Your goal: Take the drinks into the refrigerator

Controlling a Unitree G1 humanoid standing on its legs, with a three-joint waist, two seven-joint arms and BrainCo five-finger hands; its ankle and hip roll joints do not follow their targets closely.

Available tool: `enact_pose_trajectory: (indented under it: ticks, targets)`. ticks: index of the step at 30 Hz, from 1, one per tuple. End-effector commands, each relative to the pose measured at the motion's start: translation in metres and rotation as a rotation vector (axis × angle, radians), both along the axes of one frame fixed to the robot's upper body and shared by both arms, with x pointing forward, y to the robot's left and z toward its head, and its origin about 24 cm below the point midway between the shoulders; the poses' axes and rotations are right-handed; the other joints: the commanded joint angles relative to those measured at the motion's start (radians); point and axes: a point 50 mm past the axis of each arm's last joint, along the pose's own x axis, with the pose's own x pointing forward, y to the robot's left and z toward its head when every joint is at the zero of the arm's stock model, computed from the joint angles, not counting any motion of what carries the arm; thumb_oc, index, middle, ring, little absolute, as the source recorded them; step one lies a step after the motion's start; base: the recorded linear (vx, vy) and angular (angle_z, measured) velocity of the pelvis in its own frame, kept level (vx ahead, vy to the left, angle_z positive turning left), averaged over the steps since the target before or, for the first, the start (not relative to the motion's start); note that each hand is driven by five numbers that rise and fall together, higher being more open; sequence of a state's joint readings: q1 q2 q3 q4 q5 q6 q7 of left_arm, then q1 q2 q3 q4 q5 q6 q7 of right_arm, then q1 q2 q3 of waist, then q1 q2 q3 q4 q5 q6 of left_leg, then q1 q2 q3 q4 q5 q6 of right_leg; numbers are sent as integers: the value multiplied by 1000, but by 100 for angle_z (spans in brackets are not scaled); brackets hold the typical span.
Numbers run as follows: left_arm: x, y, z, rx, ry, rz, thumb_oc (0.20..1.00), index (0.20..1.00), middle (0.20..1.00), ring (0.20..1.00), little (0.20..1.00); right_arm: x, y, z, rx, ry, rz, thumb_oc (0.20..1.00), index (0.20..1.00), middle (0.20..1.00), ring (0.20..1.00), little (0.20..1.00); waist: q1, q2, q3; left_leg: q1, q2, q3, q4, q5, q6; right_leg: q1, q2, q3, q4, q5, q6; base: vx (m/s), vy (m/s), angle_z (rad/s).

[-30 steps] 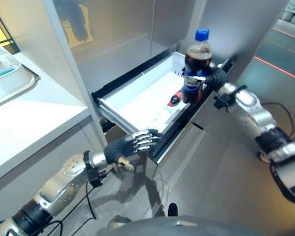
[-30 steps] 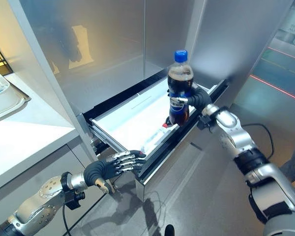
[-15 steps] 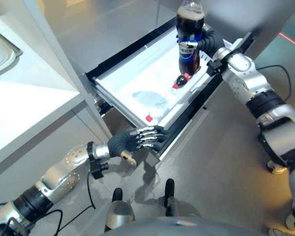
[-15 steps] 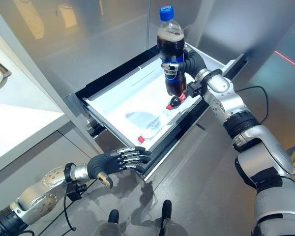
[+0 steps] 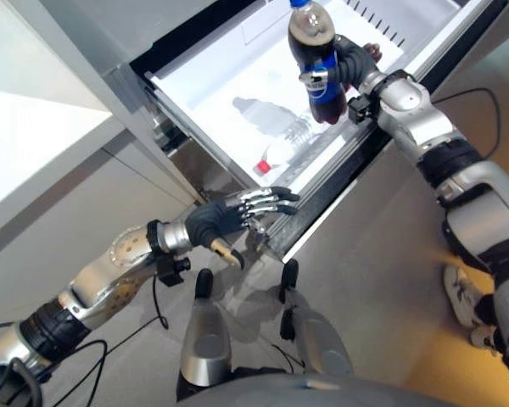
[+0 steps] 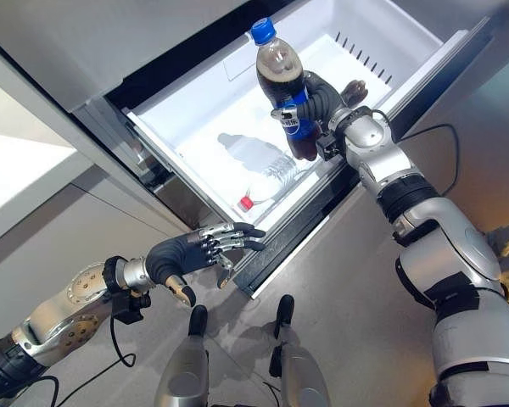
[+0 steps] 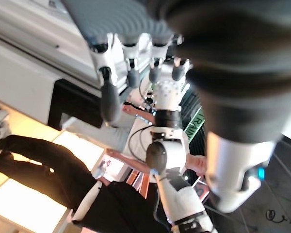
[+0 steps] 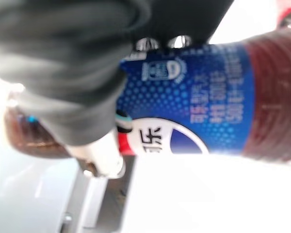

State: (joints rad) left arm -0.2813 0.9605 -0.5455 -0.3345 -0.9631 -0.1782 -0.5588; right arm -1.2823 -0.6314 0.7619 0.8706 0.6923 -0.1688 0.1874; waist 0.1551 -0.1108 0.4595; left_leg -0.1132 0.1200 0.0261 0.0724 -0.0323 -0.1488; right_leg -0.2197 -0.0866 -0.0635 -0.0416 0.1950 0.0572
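Observation:
A cola bottle with a blue cap and blue label hangs tilted above the front right part of the open white fridge drawer. My right hand is shut around its lower half; its label shows close up in the right wrist view. A clear water bottle with a red cap lies on its side inside the drawer. My left hand is open at the drawer's near front corner, its straight fingers resting against the dark front edge.
The drawer's dark front juts out over the grey floor. A white counter stands at the left beside the steel fridge wall. A person's shoe is on the floor at the right; a person in black shows in the left wrist view.
The camera has tipped down and closer to the drawer. My right hand has tilted the cola bottle and brought it lower over the drawer. My left hand stays at the drawer's front edge.

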Motion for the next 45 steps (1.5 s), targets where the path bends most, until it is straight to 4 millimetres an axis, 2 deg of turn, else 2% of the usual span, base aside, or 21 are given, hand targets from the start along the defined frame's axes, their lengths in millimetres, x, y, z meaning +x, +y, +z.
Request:
enact_pose_trajectory:
  ticks: [1, 2, 5, 6, 9, 10, 13, 15, 16, 17, 18, 20, 22, 31, 39, 45]
  targets:
    - [-24, -9, 13, -38, -74, -72, 1000, 1000, 1000, 1000, 1000, -17, 27, 92, 11, -314, 65, 200, 200, 200, 200, 200, 26, 11, 4, -69, -96, -8, 56, -15, 135, 1, 38, -33, 206, -148, 24, -51, -3, 6]
    - [-24, -9, 13, -38, -75, -72, 1000, 1000, 1000, 1000, 1000, -17, 27, 92, 11, -314, 65, 200, 200, 200, 200, 200, 26, 11, 4, -70, -96, -8, 57, -15, 135, 0, 38, -33, 207, -148, 24, -53, -3, 3]
    - [-23, -8, 15, -45, -84, -55, 1000, 1000, 1000, 1000, 1000, -19, 37, 94, -173, -376, 37, 200, 200, 200, 200, 200, 28, 1, 19, -86, -93, -10, 62, -13, 134, -9, 40, -36, 204, -145, 25, -43, -22, 1]
    - [-23, -9, 15, -47, -87, -49, 1000, 1000, 1000, 1000, 1000, -19, 41, 93, -331, -423, 1, 200, 200, 200, 200, 200, 33, -6, 29, -98, -93, -13, 66, -10, 133, -13, 39, -40, 203, -142, 24, 0, 0, 0]
    - [-21, -10, 14, -58, -89, -43, 1000, 1000, 1000, 1000, 1000, -19, 41, 92, -319, -432, -13, 200, 200, 200, 200, 200, 34, -9, 39, -105, -92, -19, 66, -7, 134, -13, 39, -45, 200, -140, 25, -32, -28, 7]
    - [-20, -10, 14, -60, -90, -35, 1000, 1000, 1000, 1000, 1000, -17, 42, 92, -368, -448, -44, 200, 200, 200, 200, 200, 37, -13, 43, -109, -92, -22, 64, -4, 133, -14, 40, -48, 196, -138, 25, -22, -21, 9]
    - [-20, -9, 17, -63, -107, -22, 1000, 1000, 1000, 1000, 1000, -24, 58, 93, -732, -589, -58, 200, 200, 200, 200, 200, 42, -30, 56, -116, -91, -28, 64, -2, 132, -17, 42, -51, 192, -136, 28, -23, -25, 10]
    - [-19, -6, 17, -59, -111, -5, 1000, 1000, 1000, 1000, 1000, -27, 60, 91, -1073, -709, -96, 200, 200, 200, 200, 200, 46, -43, 60, -123, -89, -36, 65, -2, 131, -19, 42, -56, 193, -138, 29, 11, -44, 9]
    - [-19, -5, 16, -64, -109, 2, 1000, 1000, 1000, 1000, 1000, -28, 59, 85, -1323, -786, -105, 200, 200, 200, 200, 200, 54, -53, 60, -123, -89, -44, 68, -11, 131, -14, 44, -63, 193, -145, 30, 19, -40, 12]
    - [-19, -5, 17, -65, -111, 2, 1000, 1000, 1000, 1000, 1000, -28, 59, 85, -1324, -788, -106, 200, 200, 200, 200, 200, 52, -54, 60, -127, -90, -44, 66, -3, 131, -16, 43, -64, 190, -139, 30, 31, -58, 10]
    - [-19, -4, 17, -60, -106, 1, 1000, 1000, 1000, 1000, 1000, -27, 59, 77, -1557, -826, -94, 200, 200, 200, 200, 200, 62, -64, 60, -128, -92, -51, 59, 0, 130, -11, 41, -72, 180, -140, 32, 6, -46, 5]
    - [-20, -4, 17, -62, -105, 3, 1000, 1000, 1000, 1000, 1000, -27, 58, 74, -1620, -844, -92, 200, 200, 200, 200, 200, 63, -66, 60, -130, -92, -55, 56, 2, 129, -9, 41, -77, 175, -140, 33, 16, -35, 5]
    - [-20, -4, 17, -65, -98, 11, 1000, 1000, 1000, 1000, 1000, -22, 54, 65, -1761, -855, -94, 200, 200, 200, 200, 200, 74, -76, 60, -129, -92, -65, 39, 9, 127, -3, 43, -85, 158, -138, 36, 8, -27, 15]
    - [-18, -6, 18, -76, -109, 32, 1000, 1000, 1000, 1000, 1000, -17, 54, 54, -1879, -835, -83, 200, 200, 200, 200, 200, 89, -104, 60, -127, -90, -83, 8, 24, 124, 12, 46, -103, 129, -132, 39, 4, -14, 8]
    - [-18, -4, 18, -92, -109, 57, 1000, 1000, 1000, 1000, 1000, -8, 49, 53, -1819, -757, -145, 200, 200, 200, 200, 200, 93, -108, 60, -120, -86, -83, -9, 26, 126, 12, 49, -106, 124, -131, 36, -2, 0, 3]
    - [-20, -4, 19, -110, -105, 54, 1000, 1000, 1000, 1000, 1000, -4, 41, 70, -1704, -735, -246, 200, 200, 200, 200, 200, 93, -98, 60, -115, -82, -78, -16, 29, 126, 8, 50, -103, 122, -131, 33, 0, 0, 0]
